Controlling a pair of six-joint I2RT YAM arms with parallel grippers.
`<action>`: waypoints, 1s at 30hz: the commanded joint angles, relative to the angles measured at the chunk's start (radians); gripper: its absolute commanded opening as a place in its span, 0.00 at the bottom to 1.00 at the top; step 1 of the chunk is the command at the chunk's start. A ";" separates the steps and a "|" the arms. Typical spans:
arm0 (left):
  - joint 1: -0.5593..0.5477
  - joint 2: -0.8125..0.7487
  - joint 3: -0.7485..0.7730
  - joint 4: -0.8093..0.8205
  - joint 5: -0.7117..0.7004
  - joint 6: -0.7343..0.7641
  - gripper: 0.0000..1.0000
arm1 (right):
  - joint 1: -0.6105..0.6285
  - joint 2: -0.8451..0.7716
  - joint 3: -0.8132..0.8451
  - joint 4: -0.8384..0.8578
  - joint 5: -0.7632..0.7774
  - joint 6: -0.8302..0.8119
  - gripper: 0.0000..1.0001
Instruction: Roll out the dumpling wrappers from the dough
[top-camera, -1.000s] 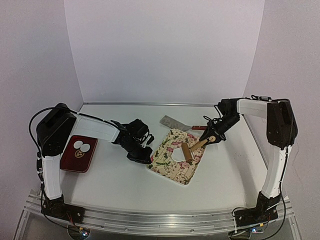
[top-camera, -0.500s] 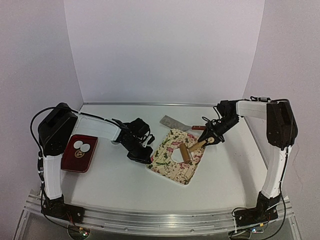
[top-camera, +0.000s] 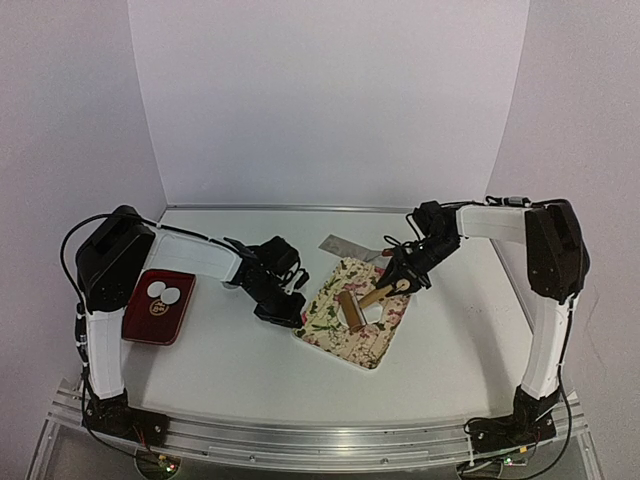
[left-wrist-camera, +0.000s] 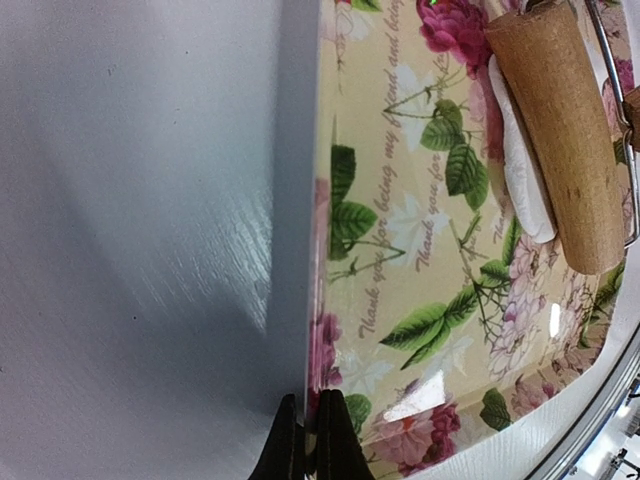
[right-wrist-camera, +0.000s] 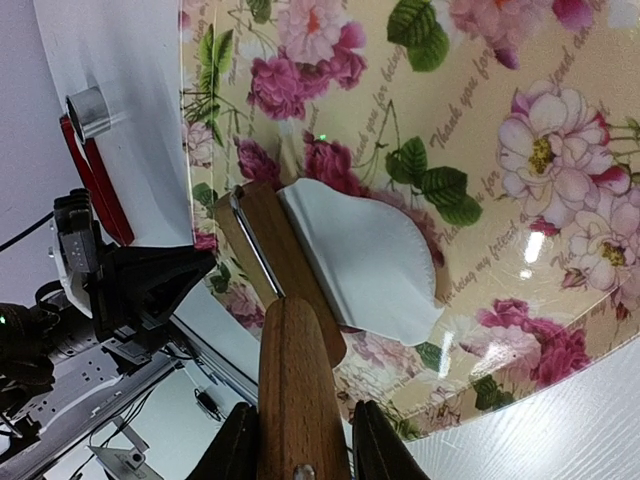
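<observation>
Dough (right-wrist-camera: 360, 255): one white sheet, thin and rounded with an uneven outline, laid flat on the floral board (top-camera: 345, 335) near the board's middle. One edge is tucked under the barrel of the wooden roller (right-wrist-camera: 285, 260). The sheet is spread away from the barrel, and its longer side is judged to run along the barrel, across the line of the roller's handle. Handling is judged as light, soft, easily stretched or torn and likely to cling to wood, so it is better pressed by the roller than pinched. If lifted, it should be taken at a free edge. Right hand (right-wrist-camera: 300, 445): closed on the roller's wooden handle, with a finger seen on each side of it. Left hand (left-wrist-camera: 310, 440): closed narrowly on the board's near-left edge, by which the board is steadied on the tabletop (top-camera: 230, 350). Dumpling wrappers (top-camera: 163, 293): two small white discs, held side by side in the red tray (top-camera: 150, 320), well apart from the board at the left. Metal ring cutter (right-wrist-camera: 88, 112): stood on the tabletop between tray and board.
</observation>
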 joint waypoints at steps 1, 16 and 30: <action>0.030 0.035 -0.102 -0.083 -0.130 -0.033 0.00 | -0.062 0.017 -0.100 -0.087 0.380 0.003 0.00; 0.045 -0.001 -0.157 -0.052 -0.118 -0.024 0.00 | -0.161 -0.038 -0.191 -0.101 0.385 -0.064 0.00; -0.020 0.060 -0.078 -0.020 -0.061 0.013 0.00 | 0.052 0.069 -0.130 -0.048 0.400 0.043 0.00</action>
